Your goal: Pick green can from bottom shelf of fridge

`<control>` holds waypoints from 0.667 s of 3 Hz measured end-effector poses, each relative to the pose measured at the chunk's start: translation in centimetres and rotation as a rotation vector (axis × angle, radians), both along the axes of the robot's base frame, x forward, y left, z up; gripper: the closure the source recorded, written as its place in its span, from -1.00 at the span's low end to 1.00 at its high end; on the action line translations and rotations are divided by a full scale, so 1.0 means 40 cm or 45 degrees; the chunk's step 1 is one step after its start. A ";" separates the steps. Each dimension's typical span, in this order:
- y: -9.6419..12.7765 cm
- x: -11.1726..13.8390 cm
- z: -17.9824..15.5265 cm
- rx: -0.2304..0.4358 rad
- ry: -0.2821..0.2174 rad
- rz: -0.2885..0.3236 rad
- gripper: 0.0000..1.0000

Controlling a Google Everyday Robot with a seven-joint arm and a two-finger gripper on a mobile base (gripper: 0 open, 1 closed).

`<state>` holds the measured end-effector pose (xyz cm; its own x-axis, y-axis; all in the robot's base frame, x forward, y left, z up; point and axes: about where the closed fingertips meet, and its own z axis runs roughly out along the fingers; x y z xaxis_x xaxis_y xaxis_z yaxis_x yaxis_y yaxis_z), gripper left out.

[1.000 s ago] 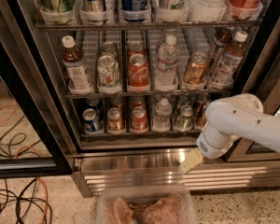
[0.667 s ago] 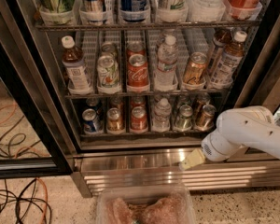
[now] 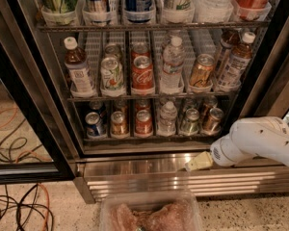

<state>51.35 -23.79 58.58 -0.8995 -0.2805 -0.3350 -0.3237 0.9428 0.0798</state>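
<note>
– Claw (image 3: pixel 196 162) first: where is it?

– Lower right of the frame, at the tip of the white arm (image 3: pixel 260 141). It hangs in front of the ribbed steel base of the fridge (image 3: pixel 149 179), below the bottom shelf (image 3: pixel 135 138) and outside the rack. It has hold of nothing. Whether it is open or closed I cannot tell.

– And the green can (image 3: pixel 189 121)?

– On the bottom shelf, right of centre in the frame, at the front of its lane. A small water bottle (image 3: pixel 167 117) stands in the lane just to its left, and a bronze-gold can (image 3: pixel 213 119) just to its right. It sits above the claw and a little to the left, well clear of it.

– How will it handle?

– My guess is that it is a short metal drink can, likely full, so it should have some weight for its size. The wall looks smooth and shiny, and it may be cold and damp in a cooler, so I expect it to be slippery. A thin wall would dent under a hard squeeze.

– Where should it be taken?

– Around the middle of the body, approached straight from the front, with the claw straddling it side to side. I would leave the silver top and pull tab alone. The lane is narrow and the tier is low, so a crooked approach could nudge the bottle or the bronze-gold can.
</note>
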 end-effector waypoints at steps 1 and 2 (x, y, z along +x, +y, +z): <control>0.020 0.012 -0.014 0.021 -0.060 -0.004 -1.00; 0.056 0.036 -0.027 0.072 -0.139 0.002 -1.00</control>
